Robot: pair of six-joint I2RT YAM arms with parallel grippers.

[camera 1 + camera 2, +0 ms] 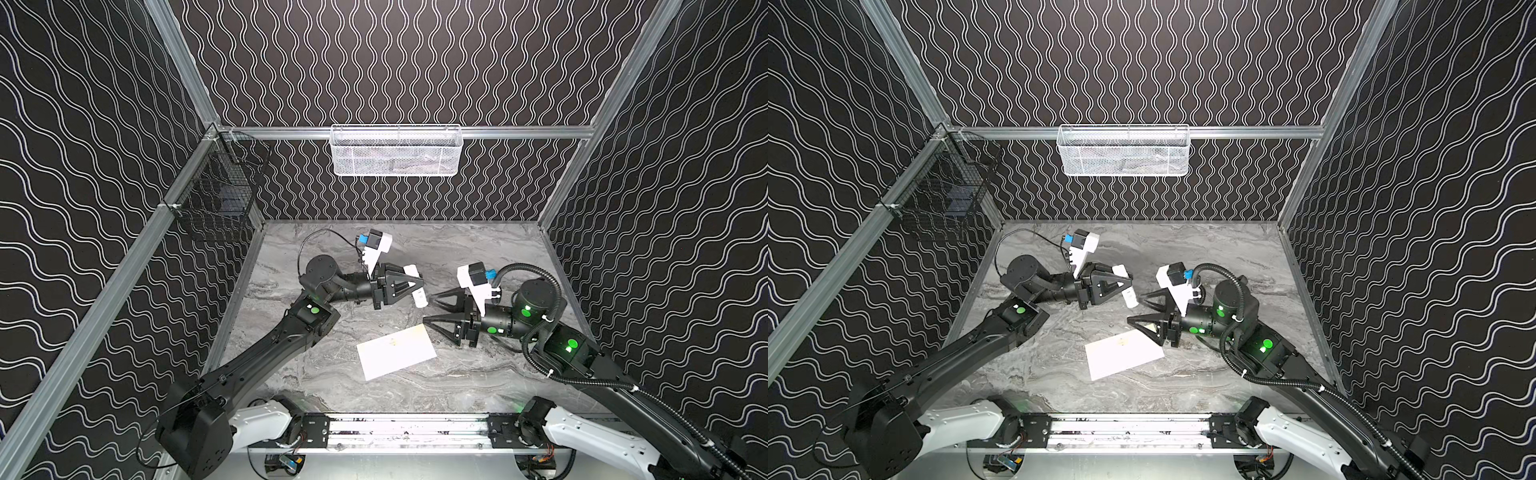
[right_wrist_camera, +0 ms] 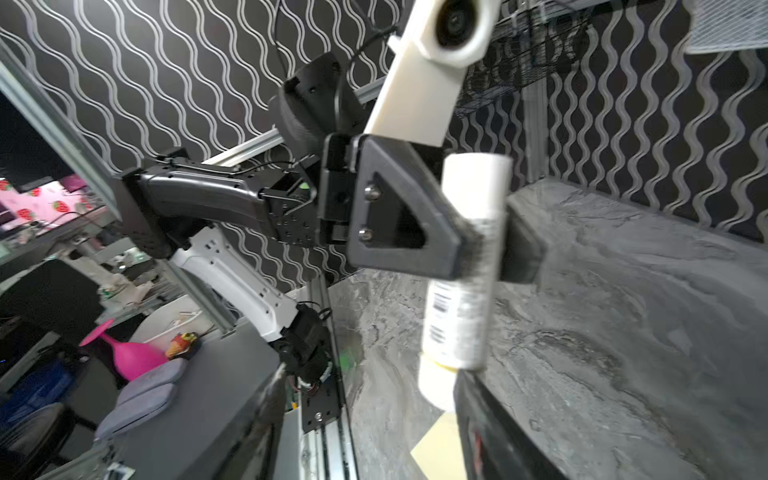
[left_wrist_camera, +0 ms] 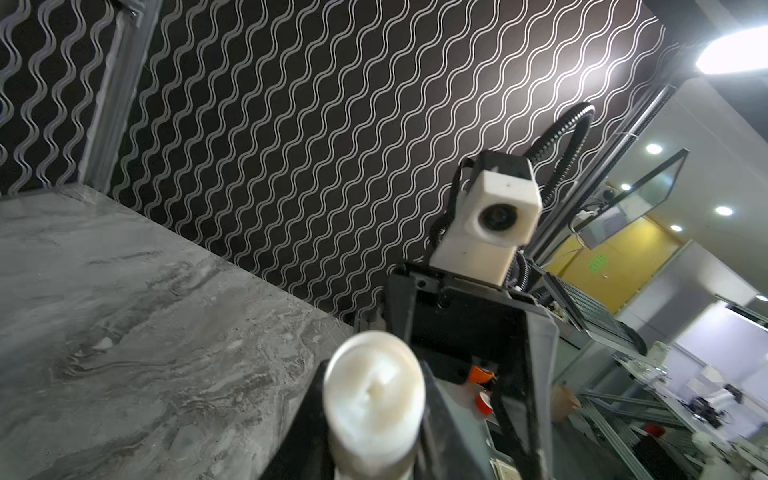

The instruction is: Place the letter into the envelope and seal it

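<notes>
The cream envelope [image 1: 397, 351] [image 1: 1123, 357] lies flat on the marble table, near the front middle, with a faint emblem on its upper face. The letter is hidden. My left gripper [image 1: 417, 286] [image 1: 1127, 284] is shut on a white cylinder [image 1: 419, 296] [image 2: 457, 316], a labelled tube held above the table behind the envelope. Its round end [image 3: 374, 399] faces the left wrist camera. My right gripper [image 1: 428, 309] [image 1: 1133, 308] stands open, with one fingertip close beside the cylinder's capped end [image 2: 434, 382]. An envelope corner [image 2: 436, 453] shows below it.
A white mesh basket [image 1: 397, 151] hangs on the back wall and a black wire basket [image 1: 216, 195] on the left wall. The arms' mounting rail [image 1: 407, 432] runs along the table's front edge. Patterned walls close in three sides.
</notes>
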